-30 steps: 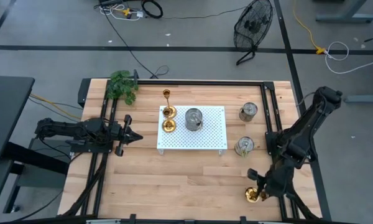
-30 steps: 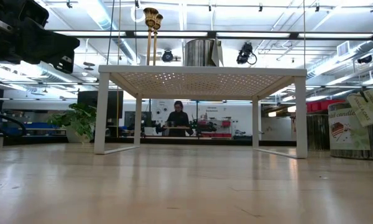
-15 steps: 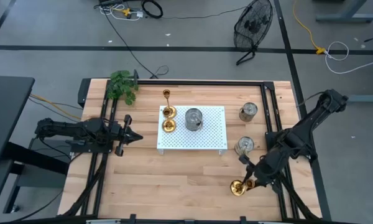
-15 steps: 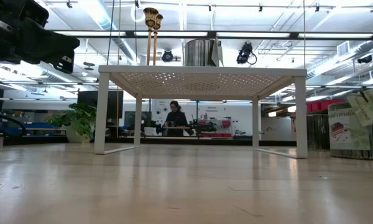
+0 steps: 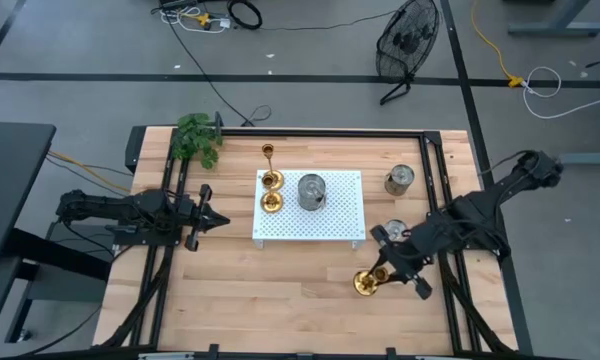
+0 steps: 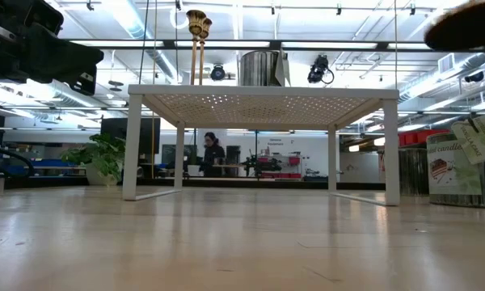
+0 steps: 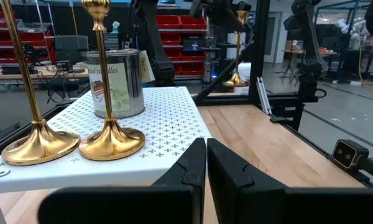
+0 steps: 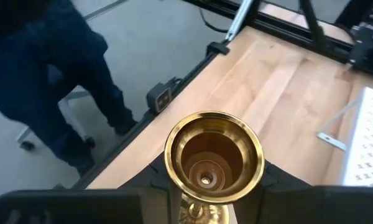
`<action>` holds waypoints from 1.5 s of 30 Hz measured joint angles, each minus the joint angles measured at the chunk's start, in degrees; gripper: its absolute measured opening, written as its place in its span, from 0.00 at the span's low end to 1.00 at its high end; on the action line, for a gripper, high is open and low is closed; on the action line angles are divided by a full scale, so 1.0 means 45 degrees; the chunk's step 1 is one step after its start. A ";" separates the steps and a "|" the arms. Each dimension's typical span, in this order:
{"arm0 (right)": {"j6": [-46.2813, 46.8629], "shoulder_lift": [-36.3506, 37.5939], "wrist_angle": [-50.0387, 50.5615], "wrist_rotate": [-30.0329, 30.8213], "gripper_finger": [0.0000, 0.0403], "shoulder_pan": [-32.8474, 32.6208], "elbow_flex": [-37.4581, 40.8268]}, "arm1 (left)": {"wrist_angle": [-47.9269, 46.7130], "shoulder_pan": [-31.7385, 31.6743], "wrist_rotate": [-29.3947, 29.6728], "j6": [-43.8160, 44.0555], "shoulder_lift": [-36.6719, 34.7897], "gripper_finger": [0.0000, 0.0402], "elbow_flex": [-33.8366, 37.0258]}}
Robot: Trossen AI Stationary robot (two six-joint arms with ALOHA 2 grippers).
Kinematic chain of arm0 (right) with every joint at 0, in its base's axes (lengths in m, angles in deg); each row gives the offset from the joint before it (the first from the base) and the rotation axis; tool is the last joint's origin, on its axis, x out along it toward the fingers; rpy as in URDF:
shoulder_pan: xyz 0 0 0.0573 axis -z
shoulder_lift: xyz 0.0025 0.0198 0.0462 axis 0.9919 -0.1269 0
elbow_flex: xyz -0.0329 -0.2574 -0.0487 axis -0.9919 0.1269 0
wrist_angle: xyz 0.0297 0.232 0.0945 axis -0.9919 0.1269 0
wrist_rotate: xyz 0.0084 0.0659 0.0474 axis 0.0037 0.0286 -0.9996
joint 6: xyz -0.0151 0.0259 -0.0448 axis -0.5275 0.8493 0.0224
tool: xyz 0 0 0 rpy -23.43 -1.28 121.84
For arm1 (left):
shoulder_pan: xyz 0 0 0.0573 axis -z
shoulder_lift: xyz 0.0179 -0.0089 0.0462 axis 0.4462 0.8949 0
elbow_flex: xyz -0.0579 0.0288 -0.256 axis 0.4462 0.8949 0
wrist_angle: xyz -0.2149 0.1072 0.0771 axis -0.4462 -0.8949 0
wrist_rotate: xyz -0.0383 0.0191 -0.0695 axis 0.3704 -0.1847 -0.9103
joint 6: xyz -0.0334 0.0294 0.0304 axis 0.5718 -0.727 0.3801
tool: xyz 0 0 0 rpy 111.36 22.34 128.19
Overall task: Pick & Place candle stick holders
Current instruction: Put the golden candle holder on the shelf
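Note:
Two tall gold candle stick holders stand on their round bases at the left edge of a white perforated stand. A third candle stick holder hangs in the air over the table's near right part, with my right gripper shut on it. Its open cup shows at the middle of the right wrist view. My left gripper waits shut, pointing level at the stand from the left. My right gripper pinches the holder just below its cup, one finger on each side. The fingers slant down from the table's right side. The holder is lifted clear of the table, and its round base hangs below.
A tin stands on the white stand, and two more tins stand on the table to its right. A plant is at the far left corner. A person in dark clothes is beside the table.
My right gripper has risen from the table's near right corner and swung toward the left and the white stand, turning as it went. It has carried the gold holder up off the wood. A person in the room behind has walked left.

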 joint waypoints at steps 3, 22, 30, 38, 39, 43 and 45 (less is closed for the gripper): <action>0.0231 -0.0321 0.0087 -0.0041 0.25 0.0400 -0.0451 | 0.0001 0.0000 0.0000 0.0002 0.0000 0.05 0.0005; 0.1344 -0.3192 0.0666 -0.0034 0.25 0.3489 -0.3792 | -0.0004 0.0000 0.0000 -0.0001 0.0000 0.05 0.0005; 0.1551 -0.4188 0.0701 -0.0361 0.25 0.4381 -0.4823 | -0.0004 0.0000 0.0000 0.0001 0.0000 0.05 0.0004; 0.1521 -0.4956 0.0686 -0.0357 0.25 0.5116 -0.5601 | -0.0004 0.0000 -0.0005 0.0002 0.0000 0.05 0.0005; 0.1508 -0.5040 0.0686 -0.0357 0.25 0.5228 -0.5632 | -0.0004 0.0000 0.0000 0.0002 0.0000 0.05 0.0000; 0.1555 -0.5345 0.0616 -0.0327 0.25 0.5656 -0.5651 | -0.0004 0.0000 -0.0003 0.0002 0.0000 0.05 0.0001; 0.1561 -0.5528 0.0515 -0.0326 0.25 0.5845 -0.5651 | -0.0004 0.0000 0.0000 0.0002 0.0000 0.05 0.0004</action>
